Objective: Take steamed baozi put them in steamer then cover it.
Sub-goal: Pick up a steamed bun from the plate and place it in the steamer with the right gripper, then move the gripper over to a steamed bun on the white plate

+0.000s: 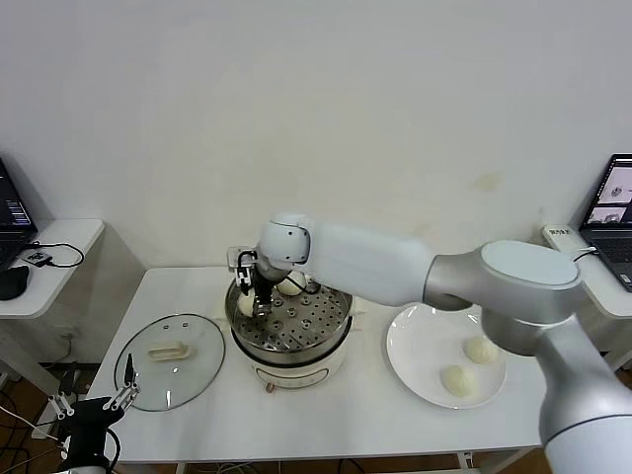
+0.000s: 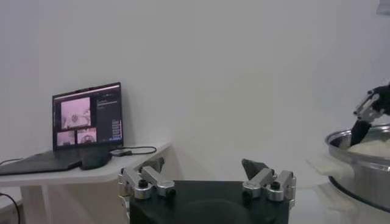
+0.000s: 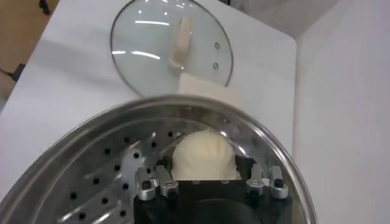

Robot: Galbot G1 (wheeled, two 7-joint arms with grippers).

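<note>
Two buns (image 1: 470, 365) lie on the plate (image 1: 415, 348) beside my steamer (image 1: 288, 336). My right hand (image 1: 256, 298) holds a third bun (image 3: 203, 157) inside it. Lid (image 1: 170, 360) rests beside it on the desk (image 1: 346, 415); left hand (image 2: 207, 180) waits wide.

Even, bright indoor light, soft shadows under steamer (image 1: 288, 336) on worktop (image 1: 346, 415). Glare streaks on cover (image 3: 171, 46), upper frame of right wrist view. Left wrist view dimmer, hazy; nearby end effector (image 2: 207, 176) at bottom soft, slightly out of focus.
</note>
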